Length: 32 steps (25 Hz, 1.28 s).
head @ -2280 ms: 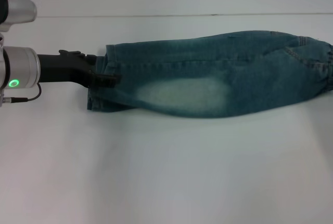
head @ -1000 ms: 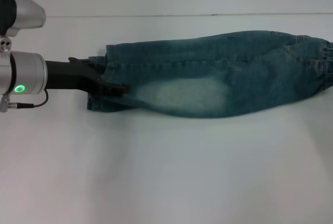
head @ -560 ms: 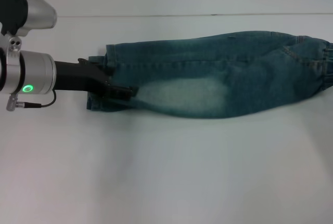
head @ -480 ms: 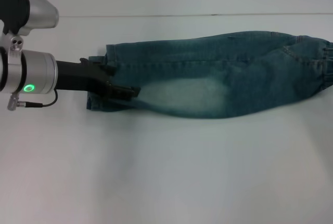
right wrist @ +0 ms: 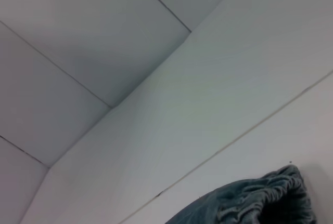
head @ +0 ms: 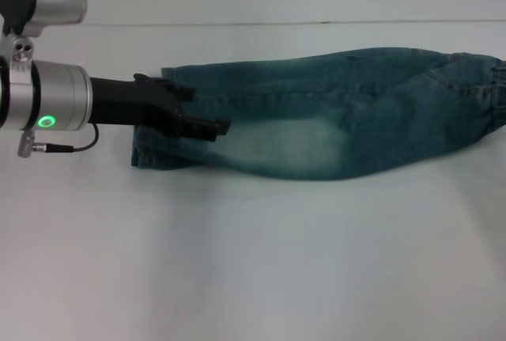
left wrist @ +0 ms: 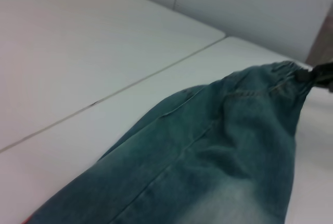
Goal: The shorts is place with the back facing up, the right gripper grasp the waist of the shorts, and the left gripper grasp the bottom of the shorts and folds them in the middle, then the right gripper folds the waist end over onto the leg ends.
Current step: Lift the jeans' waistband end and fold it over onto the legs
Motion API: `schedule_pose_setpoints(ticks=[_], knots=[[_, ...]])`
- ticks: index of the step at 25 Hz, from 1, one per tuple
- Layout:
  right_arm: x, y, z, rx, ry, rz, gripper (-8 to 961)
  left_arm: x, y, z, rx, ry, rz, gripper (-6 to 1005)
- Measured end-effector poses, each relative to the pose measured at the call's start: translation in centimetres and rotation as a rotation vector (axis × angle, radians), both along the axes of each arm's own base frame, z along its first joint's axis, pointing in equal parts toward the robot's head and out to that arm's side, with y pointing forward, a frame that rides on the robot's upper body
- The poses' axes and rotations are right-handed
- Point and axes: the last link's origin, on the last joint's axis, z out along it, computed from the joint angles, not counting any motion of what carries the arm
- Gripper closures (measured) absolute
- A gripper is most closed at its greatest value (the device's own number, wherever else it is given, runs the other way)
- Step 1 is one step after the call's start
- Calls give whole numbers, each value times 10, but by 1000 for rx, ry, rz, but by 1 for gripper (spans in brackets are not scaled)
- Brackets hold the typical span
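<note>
Left gripper: reached in from the left above the hem end of the shorts; whether anything is held cannot be told
Hems: seen just beneath and behind the fingertips, flat on the table
Shorts: laid folded lengthwise, stretched away from the fingertips to the right; pale patch just beyond them
Table: white, under the shorts
Waist: at the far end; gathered elastic shown
Right gripper: a dark tip seen at the waist; grip cannot be told
</note>
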Motion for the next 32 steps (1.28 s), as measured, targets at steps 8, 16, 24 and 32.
schedule_pose_setpoints(ticks=[8, 16, 24, 32], knots=[[-3, -1, -1, -5, 9, 19, 892, 1, 4, 2, 20, -60, 82, 80], [-4, -1, -1, -4, 3, 31, 884, 2, 3, 7, 26, -165, 156, 413], [-9, 3, 0, -2, 6, 47, 877, 8, -3, -15, -57, -230, 189, 716], [-17, 9, 4, 0, 6, 85, 870, 11, -2, -28, -60, -318, 218, 936]])
